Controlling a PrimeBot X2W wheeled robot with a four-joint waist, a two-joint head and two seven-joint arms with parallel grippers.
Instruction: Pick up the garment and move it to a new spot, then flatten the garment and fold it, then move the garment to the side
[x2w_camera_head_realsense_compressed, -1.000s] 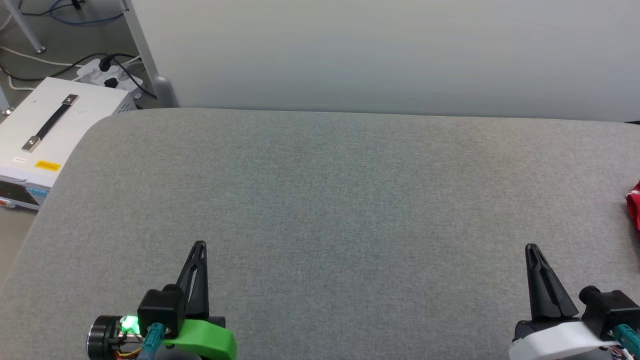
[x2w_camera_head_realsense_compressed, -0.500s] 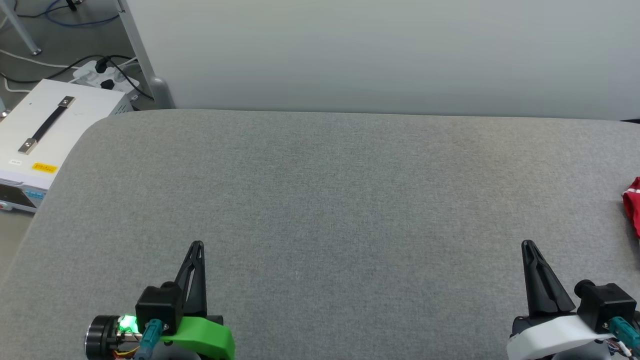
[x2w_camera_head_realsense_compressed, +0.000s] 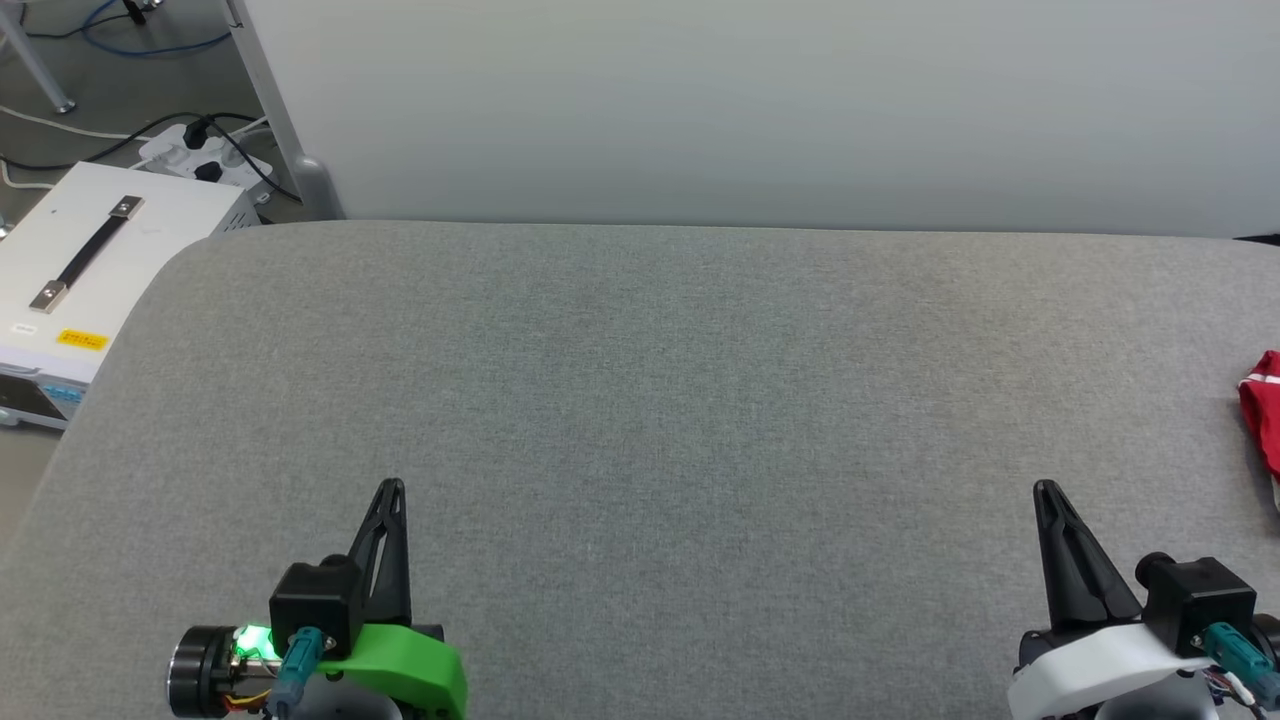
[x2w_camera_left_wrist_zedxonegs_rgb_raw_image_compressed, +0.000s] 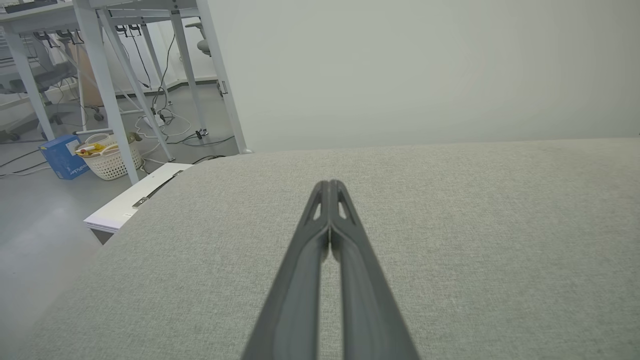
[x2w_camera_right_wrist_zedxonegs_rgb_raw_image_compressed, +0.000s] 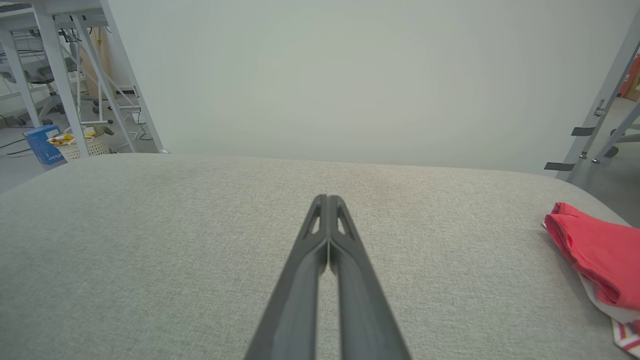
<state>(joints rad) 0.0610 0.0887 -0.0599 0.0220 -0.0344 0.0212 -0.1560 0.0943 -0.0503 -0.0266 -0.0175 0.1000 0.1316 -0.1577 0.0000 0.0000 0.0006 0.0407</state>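
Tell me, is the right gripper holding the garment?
No: the right gripper is shut on nothing, and the garment lies apart on the grey surface.

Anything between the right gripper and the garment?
Nothing. The grey table cover between the right gripper and the garment is bare, as seen in the head view and the right wrist view.

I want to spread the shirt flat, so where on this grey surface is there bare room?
The grey surface is bare from its rounded left edge across to the red garment near its right end, and from the pale wall down to the left tool and right tool. Only that right end is crowded.
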